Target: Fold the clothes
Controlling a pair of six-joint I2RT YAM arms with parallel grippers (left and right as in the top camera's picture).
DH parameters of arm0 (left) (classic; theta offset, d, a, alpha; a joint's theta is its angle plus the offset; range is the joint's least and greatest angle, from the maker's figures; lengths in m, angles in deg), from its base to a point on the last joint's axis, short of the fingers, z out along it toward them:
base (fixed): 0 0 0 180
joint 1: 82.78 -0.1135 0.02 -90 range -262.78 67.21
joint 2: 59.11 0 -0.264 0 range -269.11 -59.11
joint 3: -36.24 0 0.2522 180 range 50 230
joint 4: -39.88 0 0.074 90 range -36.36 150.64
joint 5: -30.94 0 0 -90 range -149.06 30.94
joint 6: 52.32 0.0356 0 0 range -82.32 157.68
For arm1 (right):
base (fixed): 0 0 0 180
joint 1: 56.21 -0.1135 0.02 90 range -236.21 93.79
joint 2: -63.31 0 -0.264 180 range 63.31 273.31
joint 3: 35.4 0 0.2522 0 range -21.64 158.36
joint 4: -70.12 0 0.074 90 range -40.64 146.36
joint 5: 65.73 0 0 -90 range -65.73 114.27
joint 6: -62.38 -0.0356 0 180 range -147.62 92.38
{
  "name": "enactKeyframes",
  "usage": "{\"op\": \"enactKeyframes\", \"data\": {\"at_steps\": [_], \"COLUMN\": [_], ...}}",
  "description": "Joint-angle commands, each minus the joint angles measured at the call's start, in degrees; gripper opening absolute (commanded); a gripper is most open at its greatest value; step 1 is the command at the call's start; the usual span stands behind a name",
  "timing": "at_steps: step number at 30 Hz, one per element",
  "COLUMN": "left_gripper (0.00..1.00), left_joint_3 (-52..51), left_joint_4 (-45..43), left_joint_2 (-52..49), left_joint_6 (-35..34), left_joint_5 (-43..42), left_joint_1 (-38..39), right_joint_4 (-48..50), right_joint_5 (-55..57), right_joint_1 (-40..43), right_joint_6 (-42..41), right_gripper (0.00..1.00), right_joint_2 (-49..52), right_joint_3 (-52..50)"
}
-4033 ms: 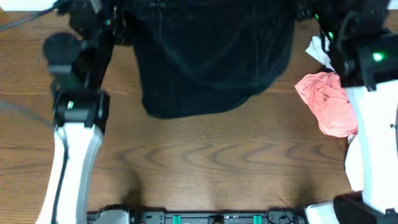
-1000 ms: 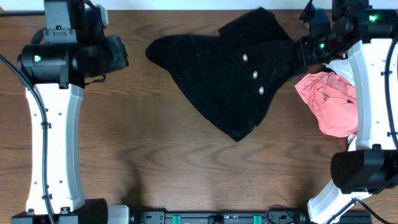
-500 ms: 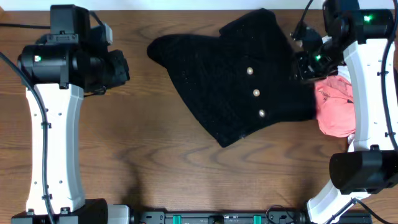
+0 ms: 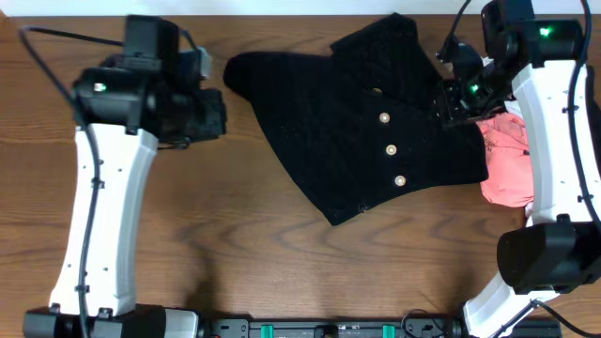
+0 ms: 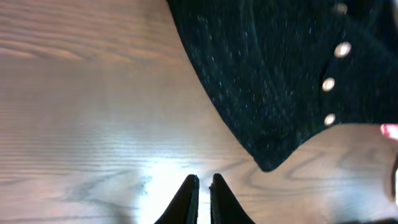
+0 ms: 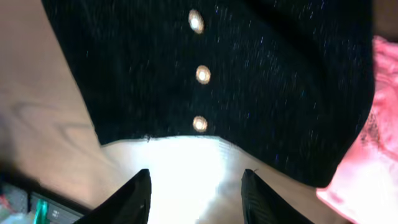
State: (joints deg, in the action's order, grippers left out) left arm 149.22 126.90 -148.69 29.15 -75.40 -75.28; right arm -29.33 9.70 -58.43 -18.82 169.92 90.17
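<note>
The large black knit garment (image 4: 347,122) lies spread on the table at centre right, its three pale buttons (image 4: 391,149) facing up. It also shows in the left wrist view (image 5: 273,68) and the right wrist view (image 6: 217,68). My right gripper (image 4: 451,99) hangs over its right edge, open and empty (image 6: 198,174). My left gripper (image 4: 211,113) is shut and empty (image 5: 202,182) over bare wood, left of the garment. A pink garment (image 4: 507,164) lies at the right, partly under the black one.
The wooden table (image 4: 235,244) extends to the front and left of the garment. The right arm's white links (image 4: 554,141) stand over the pink garment. A black rail (image 4: 329,329) runs along the front edge.
The left arm has swung right toward the garment. The black garment has settled flat and slid slightly right, over the pink one's edge. Four seconds ago it was held up at the back.
</note>
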Motion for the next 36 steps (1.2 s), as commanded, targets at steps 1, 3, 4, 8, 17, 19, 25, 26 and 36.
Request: {"op": "enactKeyframes", "data": {"at_steps": [1,3,4,8,17,19,25,26,36], "left_gripper": [0.09,0.09,0.09,0.09,0.06,0.06,0.06,0.06,0.06], "left_joint_3": [-4.8,-7.9,-9.4,-15.2,-21.3,-22.8,-29.1,-30.5,-36.3], "left_joint_4": [-1.7,-3.5,-4.5,-8.5,-15.5,-18.8,-30.5,-32.7,-46.0], "left_joint_2": [-0.3,-0.3,-0.3,-0.3,-0.3,-0.3,-1.2,-1.6,-7.9], "left_joint_6": [0.3,0.3,0.3,1.2,1.9,1.7,-3.3,-3.4,-0.1], "left_joint_5": [-0.2,-0.7,-1.3,-2.8,-2.7,-2.7,-2.5,-2.5,-2.5], "left_joint_1": [1.7,2.5,2.8,4.8,13.0,15.1,19.8,20.7,27.1], "right_joint_4": [1.7,3.0,3.6,6.5,15.8,18.1,22.1,22.6,25.2], "right_joint_5": [-0.3,-0.3,-0.3,-0.3,-0.2,-0.2,3.3,3.3,3.7], "right_joint_1": [-0.7,-1.0,-1.1,-1.7,-5.2,-5.5,-5.5,-5.5,-5.4], "right_joint_6": [-0.6,-0.6,-0.6,-0.6,-6.9,-9.6,-14.4,-14.4,-14.6], "right_gripper": [0.45,0.45,0.45,0.46,0.42,0.42,0.45,0.46,0.49], "right_joint_2": [-1.5,-1.5,-1.5,-1.5,-1.5,-1.5,-1.5,-1.5,-1.5], "right_joint_3": [-1.8,-3.2,-3.7,-7.2,-15.3,-16.2,-16.3,-16.3,-16.3]}}
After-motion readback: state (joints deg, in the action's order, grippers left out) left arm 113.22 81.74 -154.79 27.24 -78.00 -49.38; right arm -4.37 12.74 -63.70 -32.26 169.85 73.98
